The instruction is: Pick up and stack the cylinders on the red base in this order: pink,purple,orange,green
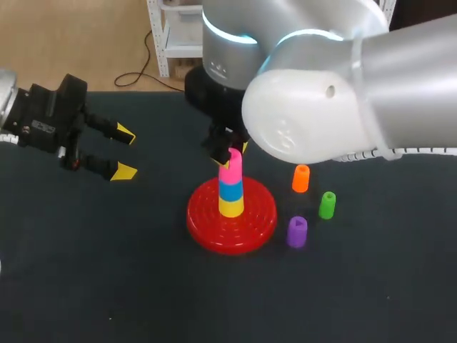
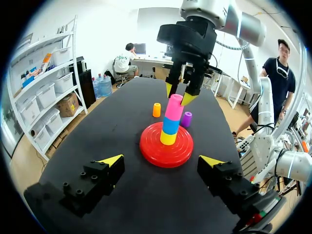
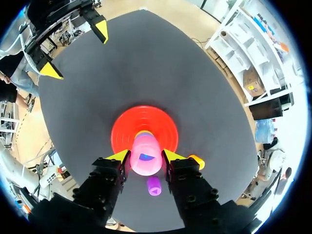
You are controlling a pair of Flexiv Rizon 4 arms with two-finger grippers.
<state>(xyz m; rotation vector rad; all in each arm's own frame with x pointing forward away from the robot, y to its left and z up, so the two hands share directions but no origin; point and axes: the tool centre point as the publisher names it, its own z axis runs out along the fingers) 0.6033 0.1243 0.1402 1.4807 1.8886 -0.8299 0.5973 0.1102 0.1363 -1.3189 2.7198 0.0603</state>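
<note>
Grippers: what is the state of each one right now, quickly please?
Left gripper: open, holding nothing.
Right gripper: closed on the pink cylinder.

The surface (image 1: 78, 286) is a dark, matte cover of navy-black (it reads closer to charcoal grey in the right wrist view). It spreads across nearly the whole head view, and its far edge runs straight along the back. A few tiny pale specks dot it toward the front. The light is bright and even, leaving only soft, faint shadows on the dark cover.
</note>
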